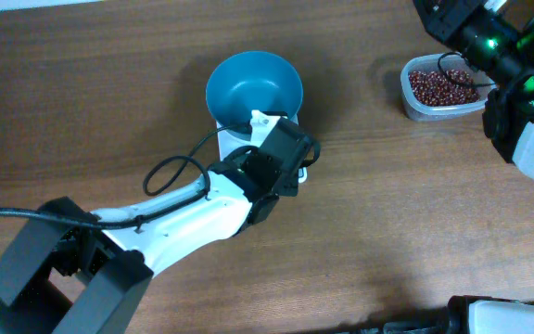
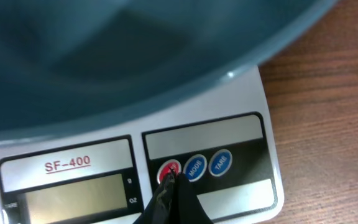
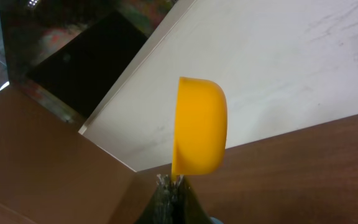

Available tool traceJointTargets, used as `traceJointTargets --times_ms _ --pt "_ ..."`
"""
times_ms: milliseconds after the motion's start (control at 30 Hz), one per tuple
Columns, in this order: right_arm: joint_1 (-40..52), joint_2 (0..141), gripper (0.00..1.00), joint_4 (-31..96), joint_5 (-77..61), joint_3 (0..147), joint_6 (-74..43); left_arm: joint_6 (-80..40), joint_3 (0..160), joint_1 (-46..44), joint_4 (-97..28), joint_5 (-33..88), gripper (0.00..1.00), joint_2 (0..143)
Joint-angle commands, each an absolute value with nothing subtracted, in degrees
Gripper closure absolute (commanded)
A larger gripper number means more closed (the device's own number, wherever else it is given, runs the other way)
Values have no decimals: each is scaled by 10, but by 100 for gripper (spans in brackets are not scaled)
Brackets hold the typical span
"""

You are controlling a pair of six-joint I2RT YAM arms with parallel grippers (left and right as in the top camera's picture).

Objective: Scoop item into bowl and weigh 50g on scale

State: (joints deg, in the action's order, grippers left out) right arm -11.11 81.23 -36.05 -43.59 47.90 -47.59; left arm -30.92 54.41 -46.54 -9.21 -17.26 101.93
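Note:
The blue bowl [image 1: 253, 85] stands on the white scale [image 1: 232, 139], which my left arm [image 1: 272, 167] mostly covers from above. In the left wrist view the bowl [image 2: 104, 56] fills the top, and my left gripper [image 2: 174, 178] is shut with its tips on the scale's red button [image 2: 166, 169]. The grey display [image 2: 73, 196] shows no digits. The item, dark red-brown beans [image 1: 441, 86], fills a clear tub at the far right. My right gripper [image 3: 171, 180] is shut on the handle of a yellow scoop [image 3: 201, 124], held in the air and showing no beans.
The clear tub [image 1: 413, 107] sits just left of my right arm [image 1: 494, 46] at the table's top right corner. Blue MODE [image 2: 194, 167] and TARE [image 2: 220, 162] buttons lie right of the red one. A black cable [image 1: 170, 172] loops off my left arm.

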Motion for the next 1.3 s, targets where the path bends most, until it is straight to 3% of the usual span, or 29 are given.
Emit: traceJointTargets --times_ms 0,867,1133,1267 --pt "-113 811 96 -362 -439 489 -470 -312 543 -467 -79 -204 100 1042" --pt "-113 811 96 -362 -455 489 -470 -318 543 -467 -76 -167 100 1069" --pt "-113 811 96 -362 -454 489 -470 -286 543 -467 -209 -173 99 804" --pt "-113 811 96 -344 -441 489 -452 -286 543 -466 -303 -302 91 667"
